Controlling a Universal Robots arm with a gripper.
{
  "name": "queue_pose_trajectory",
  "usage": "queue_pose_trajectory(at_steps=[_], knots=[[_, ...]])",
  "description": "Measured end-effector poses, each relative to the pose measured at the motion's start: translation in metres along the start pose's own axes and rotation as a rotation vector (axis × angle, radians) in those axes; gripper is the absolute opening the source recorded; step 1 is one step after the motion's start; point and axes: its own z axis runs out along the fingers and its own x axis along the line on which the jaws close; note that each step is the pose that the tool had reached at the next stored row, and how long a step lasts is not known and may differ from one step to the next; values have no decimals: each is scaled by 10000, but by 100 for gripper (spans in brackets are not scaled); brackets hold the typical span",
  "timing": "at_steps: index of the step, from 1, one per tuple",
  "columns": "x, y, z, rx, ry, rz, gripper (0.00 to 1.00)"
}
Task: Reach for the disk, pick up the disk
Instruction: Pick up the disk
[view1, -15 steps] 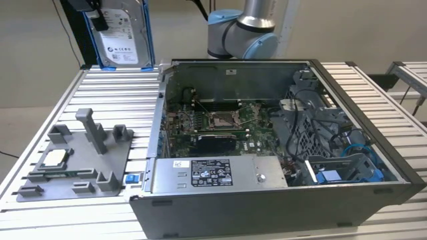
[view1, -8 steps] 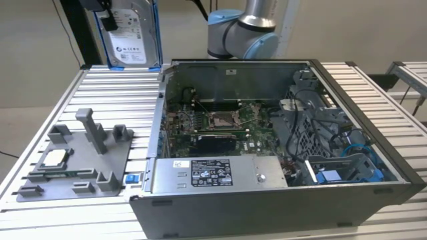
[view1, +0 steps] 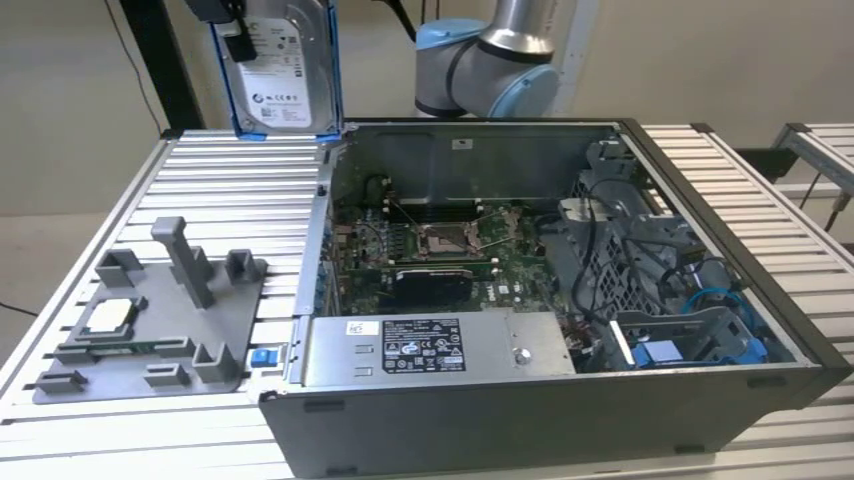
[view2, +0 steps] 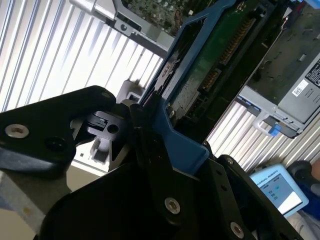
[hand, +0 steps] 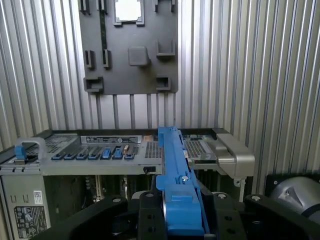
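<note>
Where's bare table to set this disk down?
Bare slats of the table lie beyond the grey fixture, left of the case in the exterior view; another strip runs along its right. Case interior is crowded. The claw holds the disk.

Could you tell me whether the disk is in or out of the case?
Out: the disk hangs upright above the table, beside the case.
</note>
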Motion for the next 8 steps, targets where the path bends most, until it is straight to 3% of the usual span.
queue_pose_trajectory(at_steps=[8], knots=[[-6,-192,29,-2,0,0,0]])
